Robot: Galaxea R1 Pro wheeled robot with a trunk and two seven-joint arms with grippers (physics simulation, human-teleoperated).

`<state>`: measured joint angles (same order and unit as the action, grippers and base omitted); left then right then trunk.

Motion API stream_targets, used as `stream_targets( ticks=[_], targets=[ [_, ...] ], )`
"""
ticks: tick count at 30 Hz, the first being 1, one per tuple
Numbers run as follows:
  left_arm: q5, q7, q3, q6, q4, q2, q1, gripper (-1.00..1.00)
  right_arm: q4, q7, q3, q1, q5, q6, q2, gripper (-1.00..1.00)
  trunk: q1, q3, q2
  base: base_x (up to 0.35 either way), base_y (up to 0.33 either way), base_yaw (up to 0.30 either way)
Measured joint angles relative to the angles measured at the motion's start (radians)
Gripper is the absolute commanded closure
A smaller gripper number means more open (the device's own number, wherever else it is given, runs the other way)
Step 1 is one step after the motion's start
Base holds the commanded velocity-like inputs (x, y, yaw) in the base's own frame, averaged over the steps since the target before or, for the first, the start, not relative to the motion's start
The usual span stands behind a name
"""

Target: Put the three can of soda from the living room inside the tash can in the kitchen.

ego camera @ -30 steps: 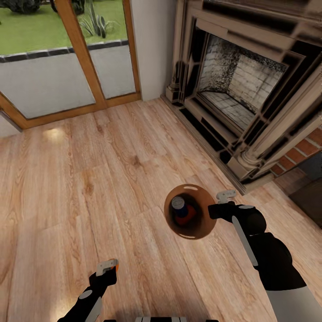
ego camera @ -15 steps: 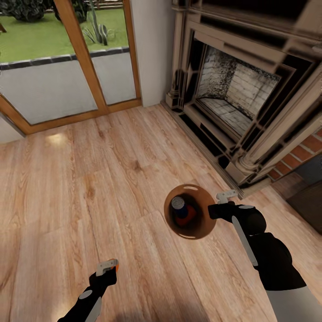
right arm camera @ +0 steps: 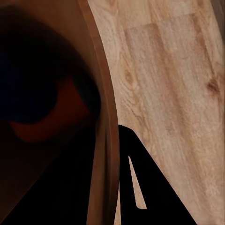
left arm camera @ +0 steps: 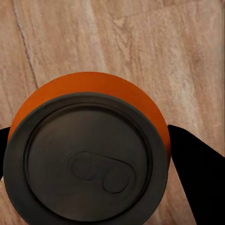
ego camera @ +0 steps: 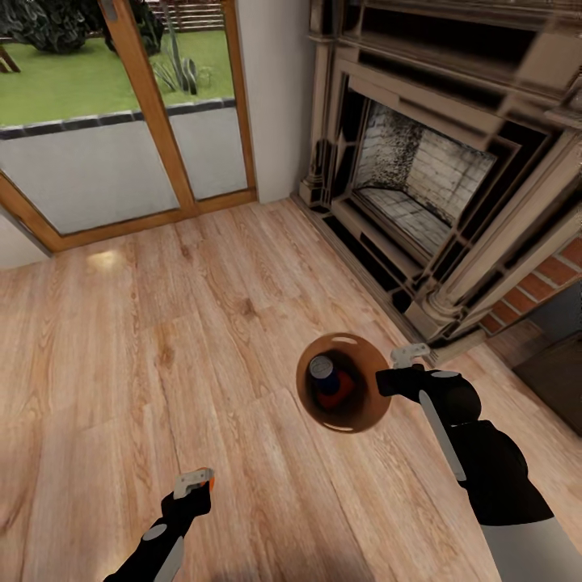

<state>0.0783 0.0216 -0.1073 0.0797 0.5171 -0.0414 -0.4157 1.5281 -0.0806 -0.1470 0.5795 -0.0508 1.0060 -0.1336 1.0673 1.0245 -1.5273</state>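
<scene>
**Hidden and cut off**

In the left wrist view the orange can (left arm camera: 89, 154) runs off the frame at 6 o'clock, its body hidden under its grey top. Inside the bin (ego camera: 364, 404), the blue can (ego camera: 323, 370) covers part of a red can (ego camera: 343, 390). The fireplace (ego camera: 436, 178) is cut at 3 o'clock.

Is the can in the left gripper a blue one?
No, the can between the left gripper's fingers has an orange body under its grey top.
</scene>
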Motion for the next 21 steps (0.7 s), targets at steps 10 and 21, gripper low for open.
stream_targets(
  ticks=[10,21],
  targets=[
    [0.000,0.000,0.000,0.000,0.000,0.000,0.000,1.00,0.000,0.000,0.000,0.000,0.000,0.000,0.000,1.00,-0.038,-0.048,0.070,0.000,0.000,0.000],
    [0.000,0.000,0.000,0.000,0.000,0.000,0.000,1.00,0.000,0.000,0.000,0.000,0.000,0.000,0.000,1.00,-0.081,-0.100,0.147,0.000,0.000,0.000]
  ],
)
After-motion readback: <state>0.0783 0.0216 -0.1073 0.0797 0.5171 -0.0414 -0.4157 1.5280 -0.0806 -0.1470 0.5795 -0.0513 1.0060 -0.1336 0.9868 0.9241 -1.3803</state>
